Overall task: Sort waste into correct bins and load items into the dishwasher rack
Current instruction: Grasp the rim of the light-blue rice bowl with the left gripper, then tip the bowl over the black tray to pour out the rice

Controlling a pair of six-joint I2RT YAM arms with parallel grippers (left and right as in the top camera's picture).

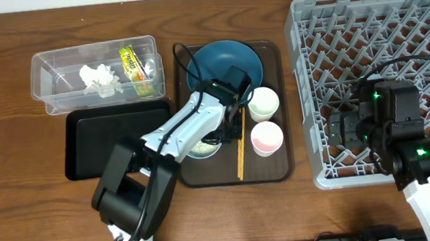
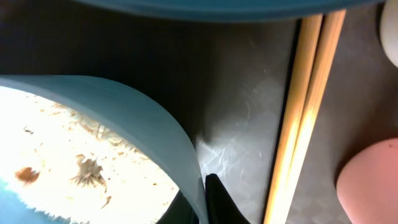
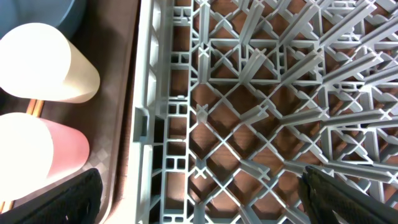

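So far only part of the waste is sorted. Nearest, the black tray [image 1: 83, 149] lies bare on the bench [image 1: 16, 195]. Beside it, the brown tray [image 1: 271, 166] carries all 5 dishes: the bowl [image 2: 143, 118] with the rice [image 2: 74, 143] inside it, the chopsticks [image 1: 240, 146] just beside it, the pink cup [image 1: 267, 138], the white cup [image 1: 262, 103] and, farthest, the plate [image 1: 221, 60]. To the right, the rack [image 1: 381, 33] shows no dish in it. At the far left, the tub [image 1: 45, 77] holds the tissue [image 1: 100, 78] and the wrapper [image 1: 136, 69], so 2 of the 3 waste pieces look done. By my judgement the rice must be tipped out and every dish loaded.

The left arm reaches across the brown tray and points down at the bowl. The left fingers [image 2: 199, 208] straddle the rim on the chopstick side, 1 inside and 1 outside, and appear to pinch the wall. The right arm hangs over the rack's left edge, near the cups, with the right fingers [image 3: 199, 205] spread wide and holding nothing.
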